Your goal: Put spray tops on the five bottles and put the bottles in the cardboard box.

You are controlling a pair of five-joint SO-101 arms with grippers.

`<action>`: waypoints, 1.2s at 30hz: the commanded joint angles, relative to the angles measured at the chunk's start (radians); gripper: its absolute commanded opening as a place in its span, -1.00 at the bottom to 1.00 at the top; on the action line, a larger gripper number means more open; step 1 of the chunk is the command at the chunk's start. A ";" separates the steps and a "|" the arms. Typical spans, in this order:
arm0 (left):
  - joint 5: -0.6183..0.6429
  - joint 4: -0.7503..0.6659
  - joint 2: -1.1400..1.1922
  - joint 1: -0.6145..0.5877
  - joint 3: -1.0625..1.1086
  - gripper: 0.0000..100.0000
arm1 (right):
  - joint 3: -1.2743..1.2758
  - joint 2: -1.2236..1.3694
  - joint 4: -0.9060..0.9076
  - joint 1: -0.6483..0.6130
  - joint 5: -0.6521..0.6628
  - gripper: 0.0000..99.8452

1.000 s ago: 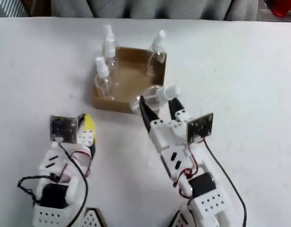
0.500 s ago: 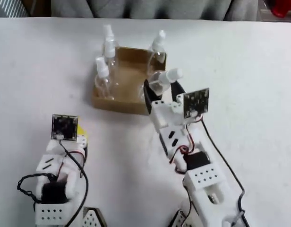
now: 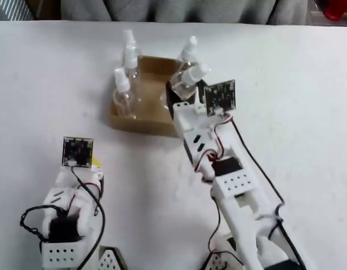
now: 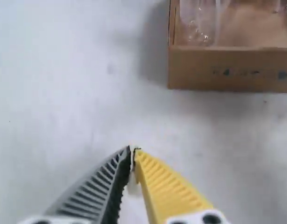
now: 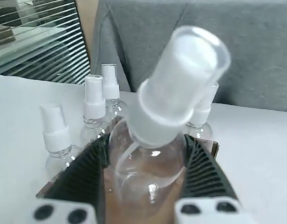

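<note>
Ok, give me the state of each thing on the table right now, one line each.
Cardboard box: open-topped, on the table.
Right gripper: shut on fifth bottle.
Fifth bottle: spray top on, tilted, over the box.
Four other bottles: spray tops on, upright in the box.
Left gripper: shut, empty.

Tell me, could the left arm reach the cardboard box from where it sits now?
Probably yes: only bare table lies between the left arm and the near wall of the cardboard box. Its jaws are shut.

surface: white table | behind: grey sofa | window: slatted blinds, daylight
</note>
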 commanded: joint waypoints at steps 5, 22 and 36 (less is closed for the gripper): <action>-0.120 0.071 -0.016 0.031 -0.002 -0.96 | -0.144 0.127 -0.021 0.039 0.017 -0.97; -0.152 0.072 -0.016 0.041 -0.002 -0.96 | -0.298 0.437 -0.022 0.056 0.110 -0.97; -0.152 0.072 -0.016 0.039 -0.002 -0.96 | -0.344 0.572 -0.021 0.058 0.124 -0.97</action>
